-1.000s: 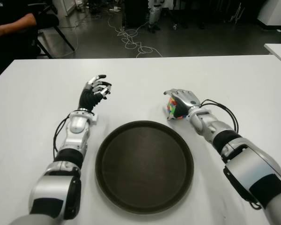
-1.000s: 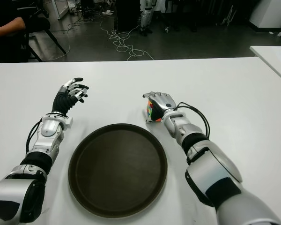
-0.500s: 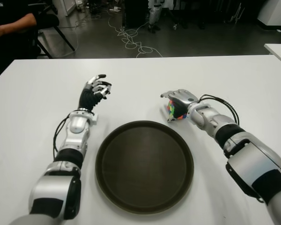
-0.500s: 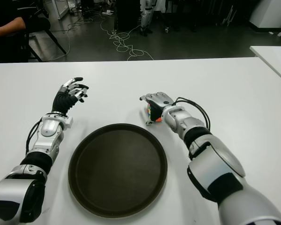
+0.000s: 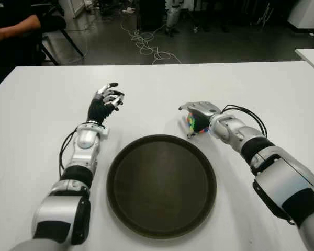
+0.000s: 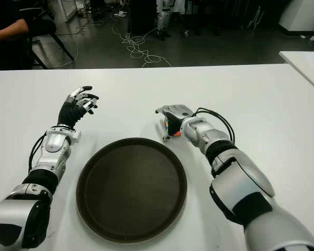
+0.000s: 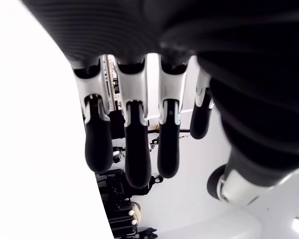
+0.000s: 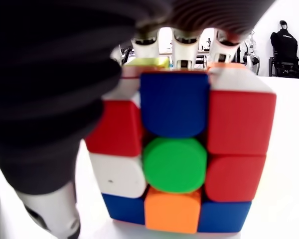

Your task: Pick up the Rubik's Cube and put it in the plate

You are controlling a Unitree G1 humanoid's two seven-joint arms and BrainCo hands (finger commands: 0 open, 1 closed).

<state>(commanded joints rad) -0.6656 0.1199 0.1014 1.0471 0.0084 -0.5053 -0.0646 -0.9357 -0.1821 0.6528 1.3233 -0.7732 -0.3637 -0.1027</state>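
The right hand (image 5: 200,114) has its fingers open around the cube (image 5: 195,124), on the table (image 5: 251,83) just behind the plate (image 5: 161,185), so it should close, then lift straight before crossing the rim, while the left hand (image 5: 105,99), fingers loosely apart, holds nothing.

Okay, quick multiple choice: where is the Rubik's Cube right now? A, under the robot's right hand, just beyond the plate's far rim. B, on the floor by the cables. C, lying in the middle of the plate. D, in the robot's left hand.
A: the Rubik's Cube sits under the right hand just past the plate, whose surface is bare; the left hand holds nothing.
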